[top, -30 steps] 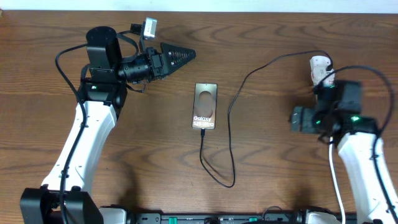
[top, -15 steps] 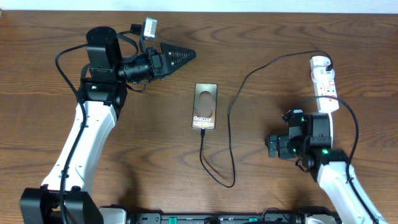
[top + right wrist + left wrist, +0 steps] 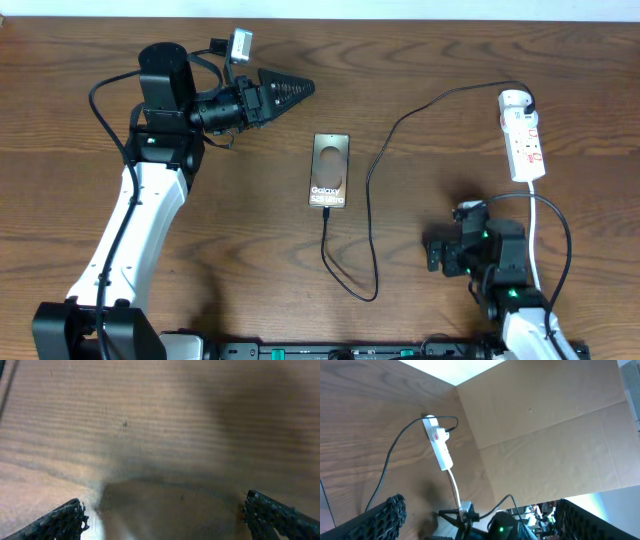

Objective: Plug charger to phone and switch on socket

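Observation:
The bronze-brown phone lies flat mid-table. The charger, a thin black cable, meets the phone's near edge, loops toward me and runs up to the far end of the white socket at the right. The socket also shows in the left wrist view, with the charger leading to it. My left gripper hovers open beyond the phone's left, holding nothing. Low at the right my right gripper is open over bare wood, well short of the socket. Its fingertips stand wide apart.
A thick white cord runs from the socket's near end past my right arm toward the table's front edge. A brown cardboard wall stands beyond the table's right side. The phone and its cable lie on the wood table between the arms.
My right arm has drawn back from beside the socket toward the table's near edge, uncovering the whole strip. The left arm, the phone and the cable have not moved.

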